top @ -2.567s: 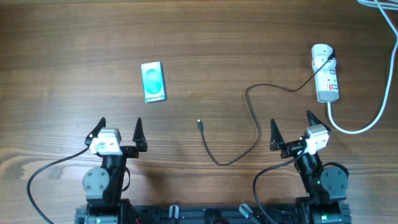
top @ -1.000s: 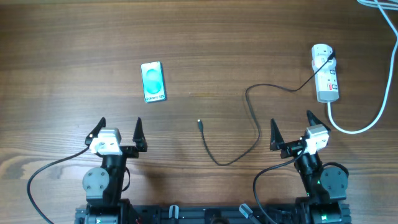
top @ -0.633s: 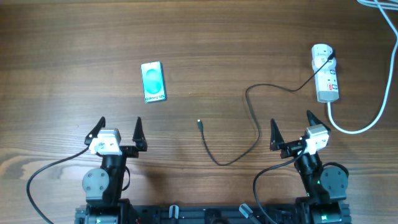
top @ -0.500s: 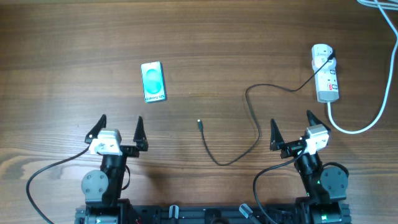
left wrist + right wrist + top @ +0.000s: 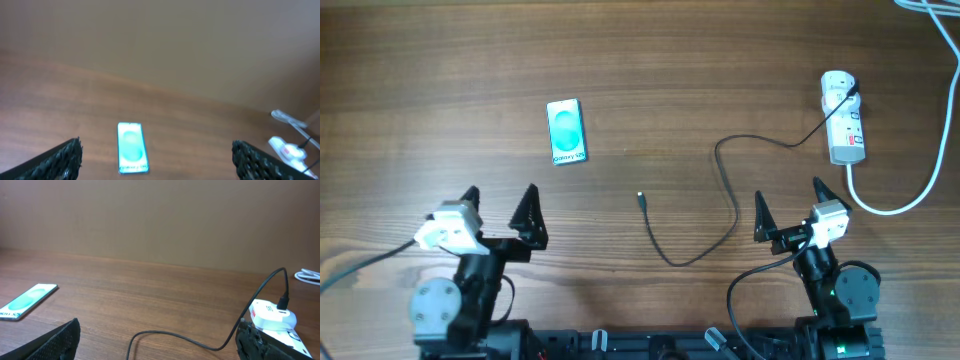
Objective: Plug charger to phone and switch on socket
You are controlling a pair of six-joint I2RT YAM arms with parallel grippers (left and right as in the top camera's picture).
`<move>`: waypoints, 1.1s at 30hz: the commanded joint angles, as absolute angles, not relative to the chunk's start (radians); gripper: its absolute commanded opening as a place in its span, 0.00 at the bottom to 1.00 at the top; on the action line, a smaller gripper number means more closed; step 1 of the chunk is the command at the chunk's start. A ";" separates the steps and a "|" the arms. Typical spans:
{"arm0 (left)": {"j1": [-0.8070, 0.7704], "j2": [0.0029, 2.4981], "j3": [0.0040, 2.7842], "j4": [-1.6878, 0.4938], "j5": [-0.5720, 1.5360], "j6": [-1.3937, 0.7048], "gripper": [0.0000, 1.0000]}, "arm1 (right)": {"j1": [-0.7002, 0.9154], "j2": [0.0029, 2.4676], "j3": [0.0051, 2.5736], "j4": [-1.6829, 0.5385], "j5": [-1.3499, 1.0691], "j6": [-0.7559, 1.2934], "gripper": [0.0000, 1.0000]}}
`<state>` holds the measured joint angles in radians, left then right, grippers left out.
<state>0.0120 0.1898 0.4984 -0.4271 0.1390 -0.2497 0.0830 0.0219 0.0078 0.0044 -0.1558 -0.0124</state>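
Both grippers hang by the table's near edge, jaws wide apart and empty: the left gripper (image 5: 500, 195) toward the near-left corner, the right gripper (image 5: 787, 195) toward the near-right.

The phone (image 5: 567, 131) lies flat left of centre, well apart from the charger (image 5: 736, 218), whose tip (image 5: 641, 199) rests mid-table. The socket (image 5: 843, 118) sits by the right edge.

Watch three things:
- The tip is small and flat on the wood. Pinch behind it and it will droop and miss the port.
- The phone is loose. Push the tip in without the other gripper bracing it and it will slide.
- The charger loops close to your right gripper. Snag it and you may drag the socket.
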 commanded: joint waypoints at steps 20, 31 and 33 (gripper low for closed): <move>0.006 0.921 0.851 -0.559 0.397 -0.271 0.96 | 0.087 0.023 0.005 0.010 -0.154 -0.019 1.00; 0.003 1.063 0.851 -0.624 0.397 -0.304 0.04 | 0.087 0.023 0.005 0.010 -0.154 -0.019 1.00; -0.010 1.096 0.851 -0.629 0.396 -0.304 0.04 | 0.087 0.023 0.005 0.010 -0.154 -0.019 1.00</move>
